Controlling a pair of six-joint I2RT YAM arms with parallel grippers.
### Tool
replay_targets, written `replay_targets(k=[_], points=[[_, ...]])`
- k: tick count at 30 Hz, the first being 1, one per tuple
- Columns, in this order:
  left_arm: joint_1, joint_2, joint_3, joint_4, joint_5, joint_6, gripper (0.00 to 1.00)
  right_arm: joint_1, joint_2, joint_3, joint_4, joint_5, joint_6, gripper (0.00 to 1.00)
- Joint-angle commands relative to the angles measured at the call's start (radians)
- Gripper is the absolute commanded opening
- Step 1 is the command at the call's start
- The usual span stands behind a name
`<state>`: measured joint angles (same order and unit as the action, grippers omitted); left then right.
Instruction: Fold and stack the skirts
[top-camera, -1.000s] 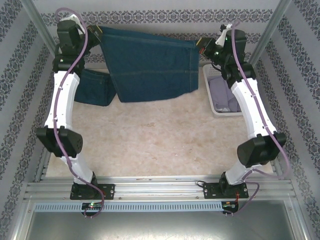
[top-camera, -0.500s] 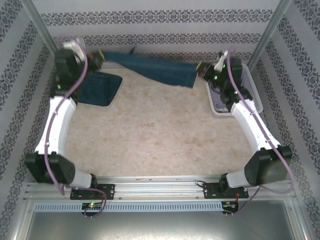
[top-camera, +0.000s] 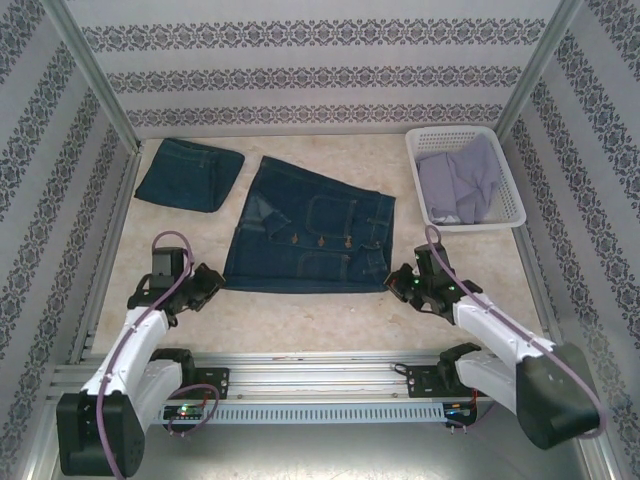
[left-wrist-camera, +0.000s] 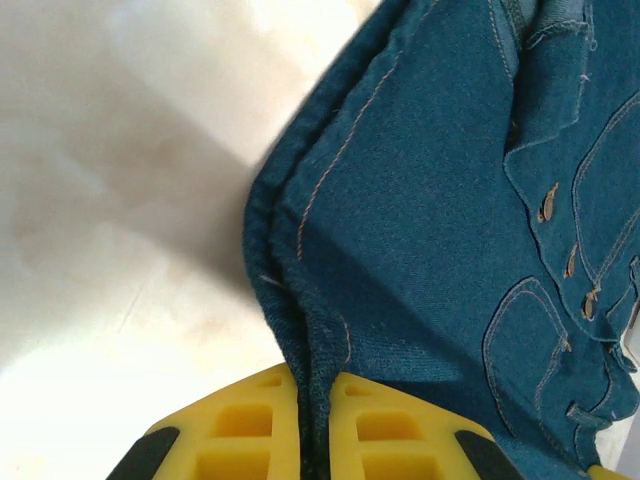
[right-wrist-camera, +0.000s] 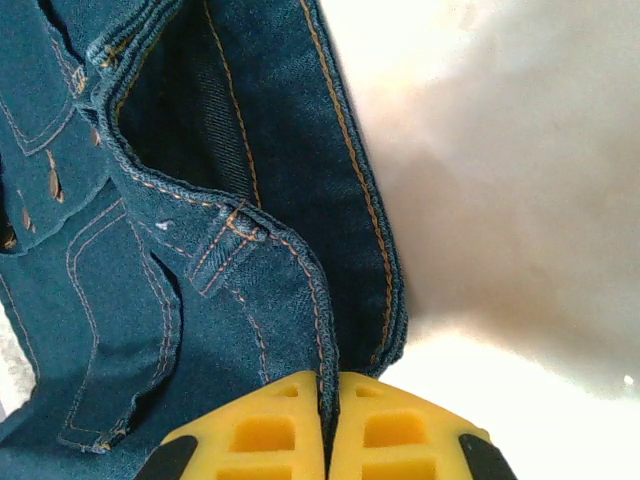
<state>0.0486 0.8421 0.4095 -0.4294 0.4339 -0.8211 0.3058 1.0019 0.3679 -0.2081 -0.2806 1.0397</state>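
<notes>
A dark blue denim skirt (top-camera: 310, 232) with pockets and buttons lies spread flat on the table's middle. My left gripper (top-camera: 212, 282) is shut on its near left corner; between the yellow pads the hem (left-wrist-camera: 315, 400) is pinched. My right gripper (top-camera: 398, 282) is shut on the near right corner, clamping the waistband edge (right-wrist-camera: 327, 385). A second denim skirt (top-camera: 188, 175) lies folded at the back left. A lavender-grey skirt (top-camera: 458, 182) lies crumpled in the white basket (top-camera: 512, 200).
The white lattice basket stands at the back right by the wall. Patterned walls and metal posts close in the table on three sides. A metal rail (top-camera: 320, 370) with both arm bases runs along the near edge.
Both arms swung down from the back wall toward the near edge, pulling the hanging denim skirt with them. It now lies flat on the table instead of hanging in the air.
</notes>
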Motion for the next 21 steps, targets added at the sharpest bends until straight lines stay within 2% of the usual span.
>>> replay_targets(k=[1,3,6,8,9,10,12,14,16,18,19,20,21], points=[[0.031,-0.041,0.018,-0.108,-0.150,-0.029,0.00,-0.008,-0.062,-0.045,-0.115,0.171,0.055,0.00],[0.030,-0.052,0.035,-0.134,-0.181,-0.029,0.00,-0.008,-0.084,-0.054,-0.146,0.179,0.049,0.00],[0.030,-0.045,0.019,-0.128,-0.160,-0.039,0.01,-0.006,-0.085,-0.066,-0.166,0.158,0.038,0.03],[0.030,-0.036,-0.006,-0.144,-0.139,-0.050,0.14,0.002,-0.084,-0.063,-0.206,0.146,0.033,0.08],[0.030,-0.035,-0.017,-0.164,-0.134,-0.055,0.21,0.014,-0.095,-0.057,-0.240,0.155,0.033,0.14],[0.030,-0.041,-0.019,-0.198,-0.138,-0.053,0.33,0.025,-0.112,-0.047,-0.286,0.166,0.036,0.20],[0.030,-0.073,0.007,-0.285,-0.164,-0.052,0.47,0.051,-0.172,-0.016,-0.399,0.219,0.061,0.33],[0.031,-0.138,0.068,-0.406,-0.229,-0.059,0.62,0.075,-0.247,0.038,-0.517,0.282,0.091,0.46],[0.032,-0.221,0.136,-0.471,-0.301,-0.091,0.76,0.079,-0.310,0.093,-0.600,0.334,0.104,0.64],[0.031,-0.258,0.204,-0.461,-0.350,-0.098,0.85,0.080,-0.323,0.154,-0.601,0.363,0.078,0.80],[0.032,-0.239,0.238,-0.422,-0.344,-0.091,0.88,0.082,-0.307,0.185,-0.563,0.364,0.053,0.92],[0.030,-0.197,0.267,-0.386,-0.315,-0.085,0.89,0.082,-0.282,0.208,-0.513,0.353,0.028,0.98],[0.026,-0.120,0.299,-0.338,-0.259,-0.080,0.91,0.084,-0.240,0.237,-0.448,0.330,-0.002,0.98]])
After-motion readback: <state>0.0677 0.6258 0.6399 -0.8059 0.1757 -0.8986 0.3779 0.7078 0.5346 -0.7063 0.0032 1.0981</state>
